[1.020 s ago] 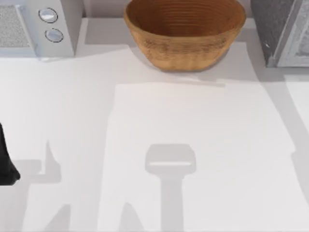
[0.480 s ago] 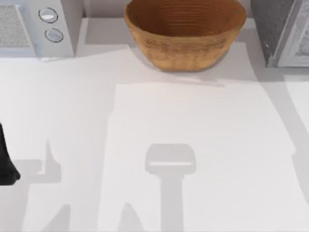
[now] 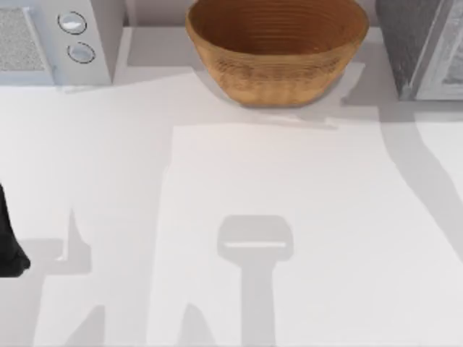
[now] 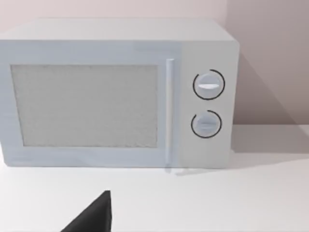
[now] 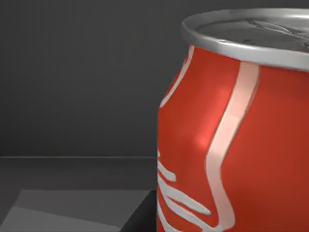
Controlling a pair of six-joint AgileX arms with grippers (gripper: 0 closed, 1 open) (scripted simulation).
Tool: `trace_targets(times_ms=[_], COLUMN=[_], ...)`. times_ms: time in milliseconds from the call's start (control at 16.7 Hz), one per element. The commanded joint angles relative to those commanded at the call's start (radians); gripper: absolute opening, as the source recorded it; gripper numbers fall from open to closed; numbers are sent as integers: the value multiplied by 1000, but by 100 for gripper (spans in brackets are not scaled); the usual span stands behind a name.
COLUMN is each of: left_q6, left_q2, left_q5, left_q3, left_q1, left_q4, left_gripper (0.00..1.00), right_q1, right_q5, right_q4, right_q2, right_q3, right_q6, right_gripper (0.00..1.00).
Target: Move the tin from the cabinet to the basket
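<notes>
**Red tin looms close inside the dark cabinet**

Wicker first, from the top view: the basket (image 3: 277,50) sits at the far edge of the table (image 3: 289,217), mouth up and nothing in it, so the delivery is not yet made. At the far right stands the cabinet (image 3: 405,40), its pale door (image 3: 443,61) angled outward. At the far left is the white microwave (image 3: 61,40). The left arm (image 3: 9,242) is a dark shape at the table's left edge, parked well away from everything.

Over to the left wrist view: the microwave's front with its two knobs, and a black sliver of the left gripper (image 4: 94,216) low in the picture. Whether its fingers are spread or closed cannot be told.

Now the right wrist view, and here's the action: the tin (image 5: 234,130) stands upright against dark grey walls, which reads as the cabinet's interior. The camera is very near it, silver rim and white script plain to see. Only one dark finger is visible, low beside the tin's left edge, so whether the right gripper grasps it cannot be told.

By the look of it, this is a light, thin-walled can with a smooth, slippery skin; it would dent under a hard squeeze. The safest hold is probably across the straight mid-body, below the tapered shoulder, kept upright.
</notes>
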Motion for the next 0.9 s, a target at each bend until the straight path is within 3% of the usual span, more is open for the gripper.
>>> trace_targets(times_ms=[540,900], left_q6=[0,0], left_q2=[0,0], left_q5=[0,0], left_q3=[0,0], left_q1=[0,0], left_q4=[0,0], left_gripper=[100,100], right_q1=[23,-41], right_q5=[22,-48], right_q4=[-33,96], right_q2=[-69,-294], right_q3=[-38,-385], right_q6=[1,0], right_gripper=[0,0])
